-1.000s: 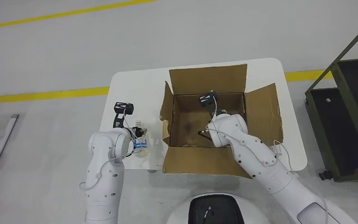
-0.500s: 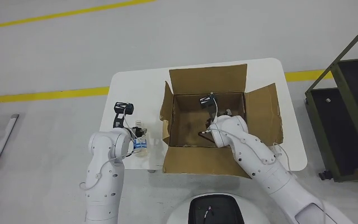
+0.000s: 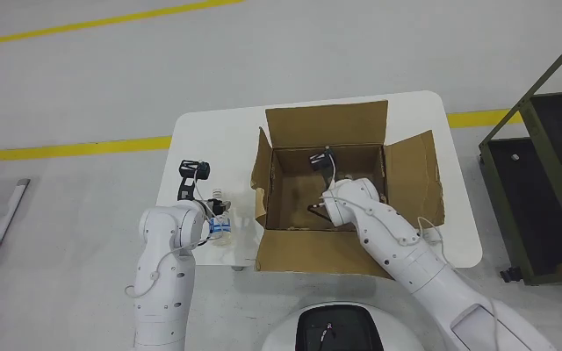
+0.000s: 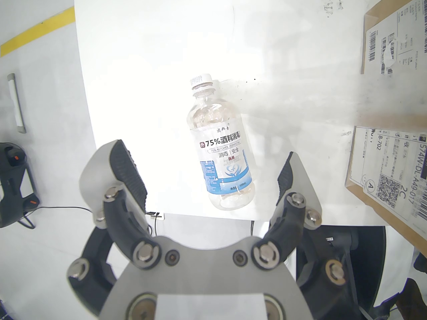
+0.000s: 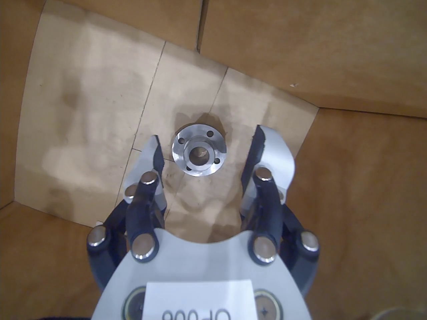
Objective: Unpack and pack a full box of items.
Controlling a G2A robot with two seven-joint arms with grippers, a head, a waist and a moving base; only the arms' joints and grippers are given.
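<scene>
Trouble: the shiny ring (image 5: 213, 149) could pop away when the wide-apart right pincer (image 5: 208, 144) squeezes; the wide-apart left pincer (image 4: 206, 163) could bump the bottle (image 4: 220, 148) off the counter (image 4: 150, 34).

Bright, even light from above falls on the white table (image 3: 211, 140); in the left wrist view its surface glares almost blank around the bottle (image 4: 220, 148); the box (image 3: 325, 125) is dimmer inside; a soft shadow rings the gleaming flange (image 5: 199, 153); straight edges bow in both wrist views.

Open cardboard box (image 3: 327, 123) on white table (image 3: 211, 140)
</scene>
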